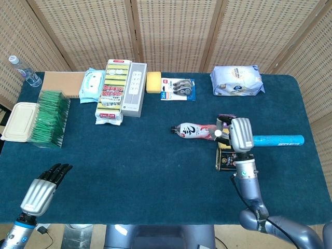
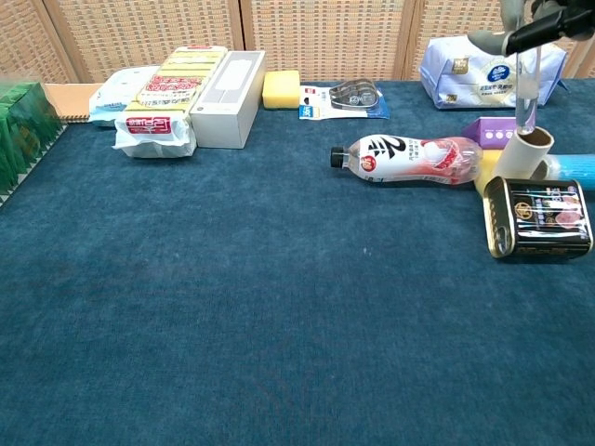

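Near edge, far left of the drink bottle: the left hand (image 1: 39,193) lies low at the table's front corner, fingers stretched out side by side and holding nothing. It looks parked out of the way.
Just right of the drink bottle: the right hand (image 1: 240,136) hangs over a tight cluster, its back to the head camera and fingers pointing roughly level. The fingers are closed on a clear, thin object. The chest view shows them holding it upright over the cardboard tube.
Under that hand: a dark tin (image 2: 539,216) lies flat, nearest the front. A cardboard tube (image 2: 523,153) stands just behind it, with a purple box (image 2: 493,132) beyond.
Landmark: the drink bottle (image 1: 194,131) lies on its side, cap pointing left, so it probably rolls easily.
Right of the drink bottle: a blue tube (image 1: 277,140) lies flat, reaching past the hand towards the table's edge.
Surface: a dark blue cloth (image 1: 145,161) covers the table, soft enough to stop things sliding.
Behind the drink bottle: a tape pack (image 1: 178,88) and a yellow sponge (image 1: 153,82).
Back right of the drink bottle: a wipes pack (image 1: 237,80).
Back left of the drink bottle: a white box (image 1: 134,88) and a scourer pack (image 1: 112,92) lie touching, with a green stack (image 1: 48,118) further left.
Room: a wicker screen (image 1: 171,31) closes in the back.
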Action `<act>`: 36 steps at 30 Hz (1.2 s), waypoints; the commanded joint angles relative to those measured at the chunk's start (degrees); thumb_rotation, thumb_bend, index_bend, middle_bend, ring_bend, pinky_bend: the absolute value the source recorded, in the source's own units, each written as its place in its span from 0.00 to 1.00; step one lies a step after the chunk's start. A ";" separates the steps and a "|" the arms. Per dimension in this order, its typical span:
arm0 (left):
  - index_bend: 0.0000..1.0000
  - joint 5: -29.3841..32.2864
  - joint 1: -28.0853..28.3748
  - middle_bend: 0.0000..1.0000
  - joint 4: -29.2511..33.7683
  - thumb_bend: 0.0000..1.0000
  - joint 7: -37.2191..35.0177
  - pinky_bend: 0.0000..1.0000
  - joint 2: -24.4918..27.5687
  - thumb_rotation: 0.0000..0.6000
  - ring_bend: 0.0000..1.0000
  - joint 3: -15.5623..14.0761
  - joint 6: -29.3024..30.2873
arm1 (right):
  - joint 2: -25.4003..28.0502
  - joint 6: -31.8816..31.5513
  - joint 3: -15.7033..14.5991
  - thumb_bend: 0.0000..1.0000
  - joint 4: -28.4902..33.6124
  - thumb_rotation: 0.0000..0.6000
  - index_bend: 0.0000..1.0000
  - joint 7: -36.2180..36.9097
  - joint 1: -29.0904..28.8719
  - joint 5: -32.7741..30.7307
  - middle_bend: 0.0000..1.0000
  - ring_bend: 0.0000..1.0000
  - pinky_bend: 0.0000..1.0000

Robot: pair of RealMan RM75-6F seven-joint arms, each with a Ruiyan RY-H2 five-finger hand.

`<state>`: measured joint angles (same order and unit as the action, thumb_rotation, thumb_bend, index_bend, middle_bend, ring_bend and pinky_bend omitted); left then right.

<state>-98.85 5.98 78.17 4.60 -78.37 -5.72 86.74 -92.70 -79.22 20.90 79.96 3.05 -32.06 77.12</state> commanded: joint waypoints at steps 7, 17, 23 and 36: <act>0.10 -0.03 -0.03 0.18 0.13 0.21 0.14 0.33 0.01 1.00 0.15 0.05 0.16 | 2.72 -1.43 0.07 0.33 4.54 1.00 0.79 -2.56 0.54 0.89 0.92 1.00 0.95; 0.10 -0.22 -0.10 0.18 0.28 0.21 0.37 0.33 -0.04 1.00 0.15 -0.08 0.25 | 8.19 -1.08 -1.18 0.35 14.26 1.00 0.79 -5.99 4.12 -2.71 0.94 1.00 0.96; 0.10 -0.31 -0.01 0.18 0.41 0.21 0.75 0.33 -0.20 1.00 0.15 -0.17 -0.03 | 14.56 2.08 -0.66 0.36 23.87 1.00 0.79 -7.10 6.40 -9.10 0.95 1.00 0.97; 0.10 -0.39 -0.06 0.18 0.63 0.21 0.36 0.33 0.22 1.00 0.15 -0.29 0.08 | 24.04 5.70 -1.04 0.36 32.97 1.00 0.79 -5.32 9.20 -13.99 0.96 1.00 0.98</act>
<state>-99.24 5.92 78.79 4.97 -78.16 -6.00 86.83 -68.80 -73.41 20.05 112.73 -2.08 -23.02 63.16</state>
